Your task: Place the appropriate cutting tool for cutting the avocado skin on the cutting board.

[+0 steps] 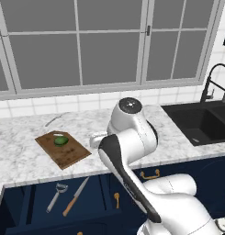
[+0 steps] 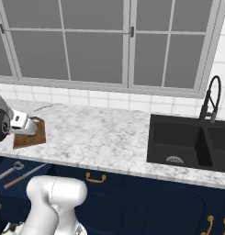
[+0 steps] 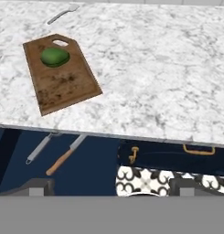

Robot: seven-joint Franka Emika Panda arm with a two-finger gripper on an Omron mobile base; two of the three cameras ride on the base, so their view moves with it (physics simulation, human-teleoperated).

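The cutting tool [image 3: 66,156], a slim knife with a wooden handle, lies in an open drawer below the counter edge, also seen in the left base view [image 1: 76,196]. Beside it lies an all-metal peeler [image 3: 40,148]. On the counter above rests the dark brown cutting board [image 3: 63,89], with the green avocado [image 3: 55,56] on its far end. My gripper [image 3: 112,189] hovers open and holds nothing, above the counter front and to the right of the board and drawer. Its fingertips [image 3: 40,186] stand wide apart.
A thin grey utensil [image 3: 62,14] lies on the marble counter [image 3: 159,68] behind the board. A black sink [image 1: 201,121] with a dark faucet [image 1: 215,82] sits at the right. Gold-handled cabinet fronts [image 3: 198,150] run under the counter.
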